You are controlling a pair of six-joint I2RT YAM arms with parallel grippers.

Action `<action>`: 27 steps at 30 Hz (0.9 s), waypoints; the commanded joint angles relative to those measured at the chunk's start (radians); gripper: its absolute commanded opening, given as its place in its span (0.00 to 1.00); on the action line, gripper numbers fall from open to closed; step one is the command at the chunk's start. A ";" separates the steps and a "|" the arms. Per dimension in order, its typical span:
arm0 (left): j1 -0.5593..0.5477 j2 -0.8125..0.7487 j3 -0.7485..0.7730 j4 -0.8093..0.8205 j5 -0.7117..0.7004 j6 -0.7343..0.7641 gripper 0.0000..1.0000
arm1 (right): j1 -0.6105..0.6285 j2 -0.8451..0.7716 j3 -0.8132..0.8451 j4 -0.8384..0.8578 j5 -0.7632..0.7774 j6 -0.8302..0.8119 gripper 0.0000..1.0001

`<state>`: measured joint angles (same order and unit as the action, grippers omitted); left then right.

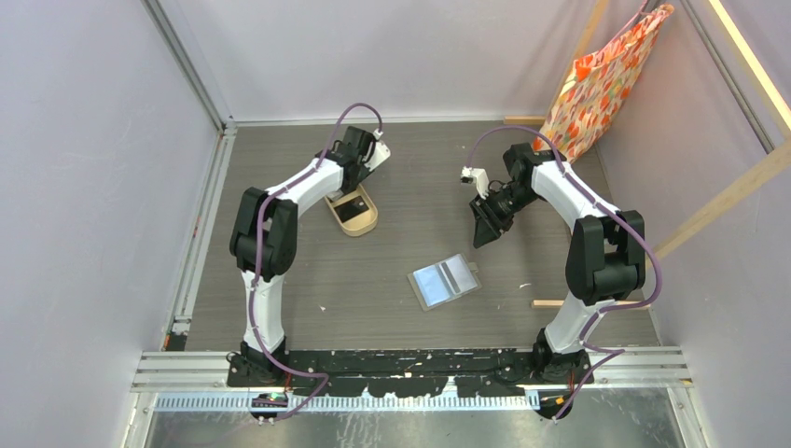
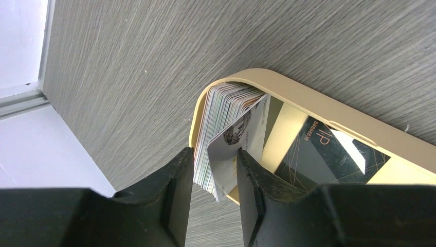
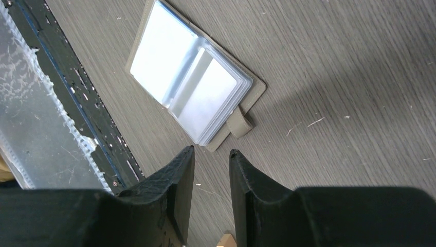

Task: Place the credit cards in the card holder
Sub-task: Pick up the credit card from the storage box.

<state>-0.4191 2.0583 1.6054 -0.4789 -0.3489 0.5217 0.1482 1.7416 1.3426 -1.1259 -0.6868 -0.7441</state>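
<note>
In the tray (image 2: 319, 105), only the wrist view shows the left claw (image 2: 215, 170) straddling credit cards (image 2: 226, 103), grip unclear.

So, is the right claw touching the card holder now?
Apart. The top view shows bare table between the right claw and the open card holder.

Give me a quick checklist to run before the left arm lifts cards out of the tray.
1. Left gripper straddles the credit cards standing in the tray: ok.
2. Only one card between its jaws: not ok, several.
3. Grip firm: cannot tell.
4. Card holder lying open, sleeves up: ok.
5. Right gripper empty and apart from the card holder: ok.
</note>
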 commanded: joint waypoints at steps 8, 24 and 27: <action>-0.004 -0.080 -0.004 0.048 -0.022 -0.015 0.36 | -0.003 -0.006 0.009 -0.015 -0.026 -0.018 0.36; -0.007 -0.085 -0.004 0.043 -0.012 -0.018 0.19 | -0.004 -0.004 0.009 -0.017 -0.027 -0.021 0.36; -0.009 -0.088 -0.004 0.039 -0.006 -0.020 0.14 | -0.003 -0.006 0.009 -0.019 -0.028 -0.021 0.36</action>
<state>-0.4294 2.0415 1.6001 -0.4755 -0.3481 0.5049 0.1482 1.7420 1.3426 -1.1313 -0.6933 -0.7509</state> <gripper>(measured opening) 0.166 0.363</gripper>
